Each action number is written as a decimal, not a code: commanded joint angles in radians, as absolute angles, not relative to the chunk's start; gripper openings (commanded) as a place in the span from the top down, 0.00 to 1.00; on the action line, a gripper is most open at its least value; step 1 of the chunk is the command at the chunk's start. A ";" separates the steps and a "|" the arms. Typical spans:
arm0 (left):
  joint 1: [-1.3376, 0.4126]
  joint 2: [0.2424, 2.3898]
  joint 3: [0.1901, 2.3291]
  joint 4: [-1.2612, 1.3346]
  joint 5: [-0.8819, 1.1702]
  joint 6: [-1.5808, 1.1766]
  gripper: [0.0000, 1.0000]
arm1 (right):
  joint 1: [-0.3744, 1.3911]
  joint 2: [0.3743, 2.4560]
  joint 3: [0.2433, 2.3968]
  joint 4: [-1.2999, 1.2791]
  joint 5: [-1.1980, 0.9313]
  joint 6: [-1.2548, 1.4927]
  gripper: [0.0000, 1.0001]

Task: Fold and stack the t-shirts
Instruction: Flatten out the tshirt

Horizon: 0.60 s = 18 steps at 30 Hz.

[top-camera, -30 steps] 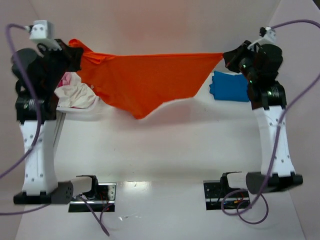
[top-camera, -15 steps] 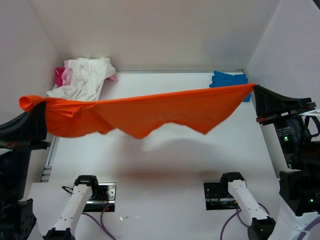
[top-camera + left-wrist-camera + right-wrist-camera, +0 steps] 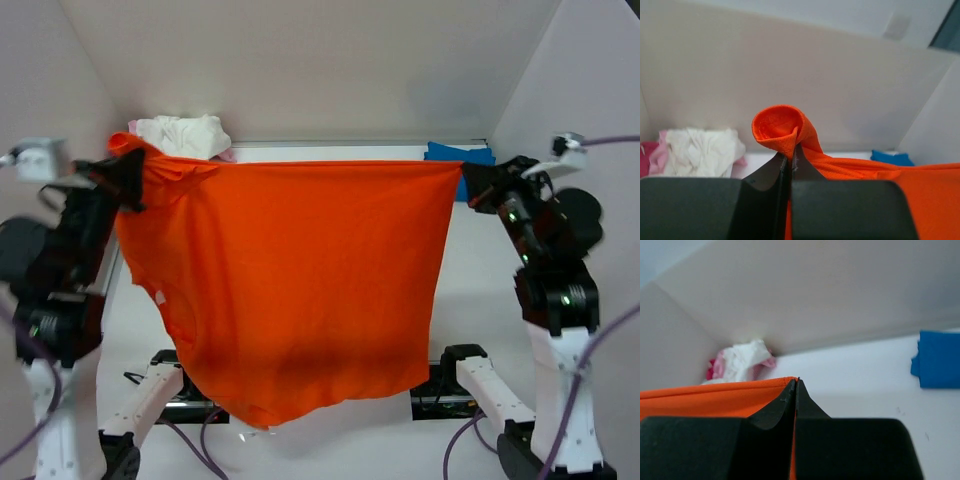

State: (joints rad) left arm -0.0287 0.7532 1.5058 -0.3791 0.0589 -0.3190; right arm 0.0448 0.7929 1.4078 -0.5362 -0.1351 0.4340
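I hold the orange t-shirt (image 3: 300,280) stretched wide in the air between my two arms, raised above the counter (image 3: 480,300). My left end effector (image 3: 128,182) is pressed together on the shirt's upper left corner, where the cloth curls into a small roll just above the fingertips. My right end effector (image 3: 476,186) is pinching the shirt's upper right corner, and the top edge runs nearly straight from one grip to the other. Below that taut edge the shirt hangs as a broad sheet, its lower edge sagging in front of my arm bases. Behind the shirt's left corner lies a crumpled white t-shirt (image 3: 185,133) with a pink t-shirt (image 3: 649,155) touching it. Behind the shirt's right corner, a blue t-shirt (image 3: 458,153) lies flat on the counter.
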 commanded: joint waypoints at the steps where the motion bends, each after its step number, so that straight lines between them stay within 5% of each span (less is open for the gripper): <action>1: -0.025 0.862 1.363 -0.227 0.029 -0.331 1.00 | 0.028 0.899 1.266 -0.408 -0.048 0.434 1.00; 11: -0.025 1.072 1.112 -0.066 0.082 -0.349 1.00 | 0.018 1.140 1.101 -0.192 -0.014 0.479 1.00; 18: -0.025 1.292 1.166 -0.051 0.078 -0.342 1.00 | 0.018 1.393 1.136 -0.133 -0.005 0.499 1.00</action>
State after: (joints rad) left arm -0.0290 1.1897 1.1041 -0.1500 0.0822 -0.3443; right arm 0.0319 1.2997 1.1053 -0.2445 -0.0597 0.4842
